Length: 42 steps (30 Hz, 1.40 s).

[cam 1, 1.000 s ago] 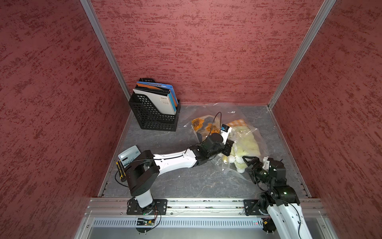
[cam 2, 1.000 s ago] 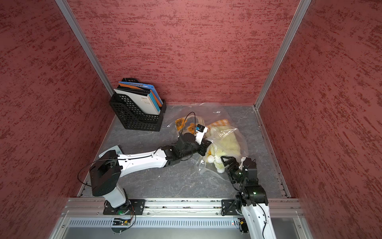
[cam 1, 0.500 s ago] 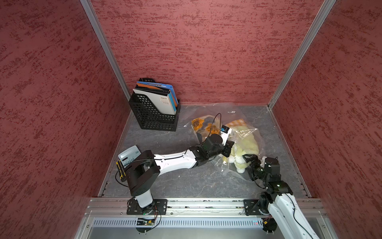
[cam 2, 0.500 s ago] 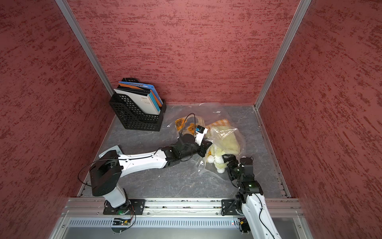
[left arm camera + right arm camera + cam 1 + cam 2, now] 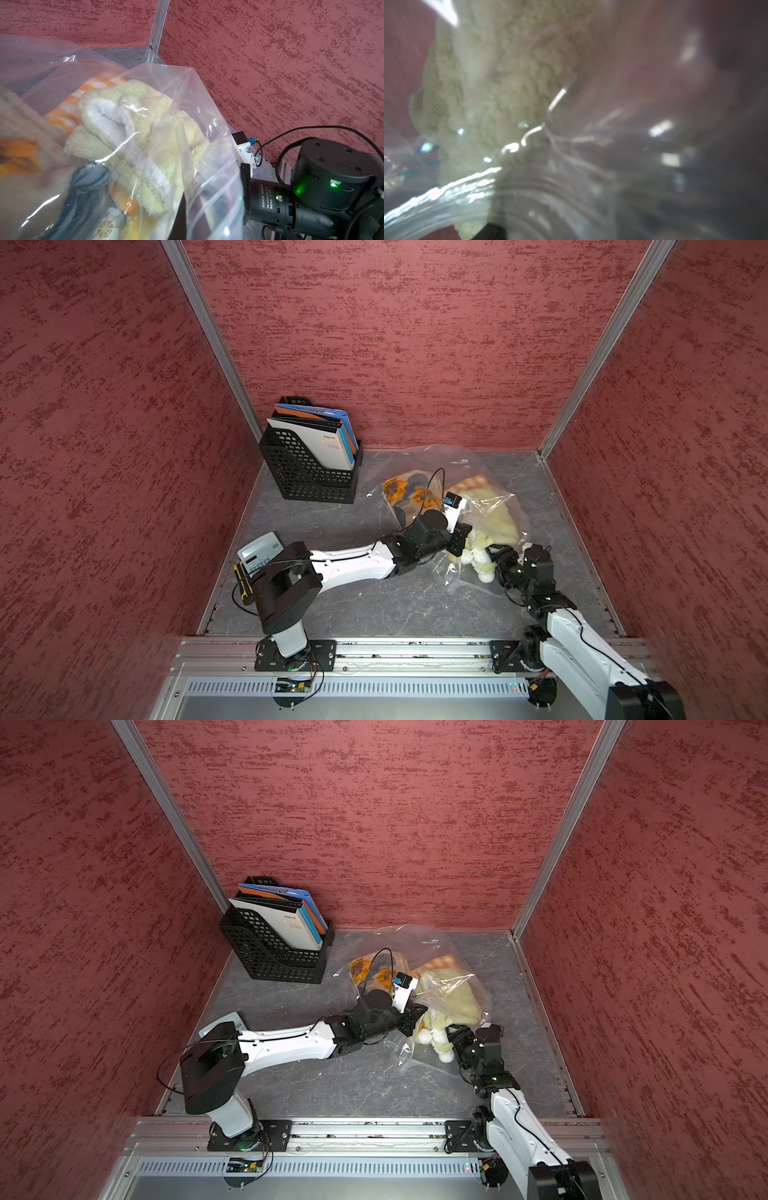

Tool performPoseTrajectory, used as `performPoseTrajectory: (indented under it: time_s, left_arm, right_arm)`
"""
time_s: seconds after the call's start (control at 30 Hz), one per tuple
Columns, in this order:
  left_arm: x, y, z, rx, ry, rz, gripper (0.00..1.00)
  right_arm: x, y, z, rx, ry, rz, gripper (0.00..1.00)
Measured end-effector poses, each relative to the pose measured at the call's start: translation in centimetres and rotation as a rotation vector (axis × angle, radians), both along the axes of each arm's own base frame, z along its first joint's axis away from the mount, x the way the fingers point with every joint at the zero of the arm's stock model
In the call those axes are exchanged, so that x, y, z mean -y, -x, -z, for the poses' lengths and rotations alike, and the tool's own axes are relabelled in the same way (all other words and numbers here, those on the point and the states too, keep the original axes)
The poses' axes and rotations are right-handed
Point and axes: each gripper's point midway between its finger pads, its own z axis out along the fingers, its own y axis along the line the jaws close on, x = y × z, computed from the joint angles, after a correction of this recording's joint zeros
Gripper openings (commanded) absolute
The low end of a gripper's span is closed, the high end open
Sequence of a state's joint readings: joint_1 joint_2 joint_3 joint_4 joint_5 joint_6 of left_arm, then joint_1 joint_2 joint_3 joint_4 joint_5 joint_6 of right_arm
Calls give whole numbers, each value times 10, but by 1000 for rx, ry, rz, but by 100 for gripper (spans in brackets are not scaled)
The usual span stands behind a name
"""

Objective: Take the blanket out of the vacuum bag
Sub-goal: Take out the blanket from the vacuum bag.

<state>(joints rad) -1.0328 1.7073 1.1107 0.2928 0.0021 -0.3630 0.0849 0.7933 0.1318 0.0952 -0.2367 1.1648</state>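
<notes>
Bag [image 5: 490, 472] lies crumpled on bench [image 5: 353, 605] toward rear right corner, mouth turned to the front. Blanket [image 5: 498, 518], pale green fleece with white pompoms, sits mostly inside; its pompom end pokes out of the mouth, just beside right jaws. Orange-patterned fabric [image 5: 411, 493] also shows inside the bag, behind it. Left jaws: closed, set at the mouth edge; film stands raised in the left wrist view, so a pinch on the bag is likely, though contact itself is hidden. Right jaws: at the pompom end, touching or nearly touching fleece; the right wrist view is blurred by film across the lens and top views are too small, so open or clamped cannot be told. Step in hand, by judgement: getting a hold on the exposed end while the bag is restrained; most of the extraction remains. Next move calls for a firm bite on fleece alone, no film caught, then a pull away from the mouth with the bag held back. Risk: bag dragging along. Rack [image 5: 307, 477] and calculator [image 5: 259, 551] well apart, not involved
</notes>
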Motion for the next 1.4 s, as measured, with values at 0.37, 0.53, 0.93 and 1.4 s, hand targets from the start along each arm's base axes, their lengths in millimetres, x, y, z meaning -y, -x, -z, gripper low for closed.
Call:
performPoseTrajectory:
  time_s: [0.37,0.53,0.93,1.4]
  left_arm:
    - [-2,1,6,-5,-8,-1,0]
    - [-4,-1,8,-4,-16,-16,0]
    - [-26,-37,5,-2,-26,-111,0]
    - [-24,-60,6,6,-54,-186,0]
  right_arm:
    - [5,-8,-13,65,51,7,0]
    - [1,-9,-15,59,41,-12,0]
    - [-21,35,-90,179,-22,-155,0]
    - [-56,74,-161,246,-133,-389,0]
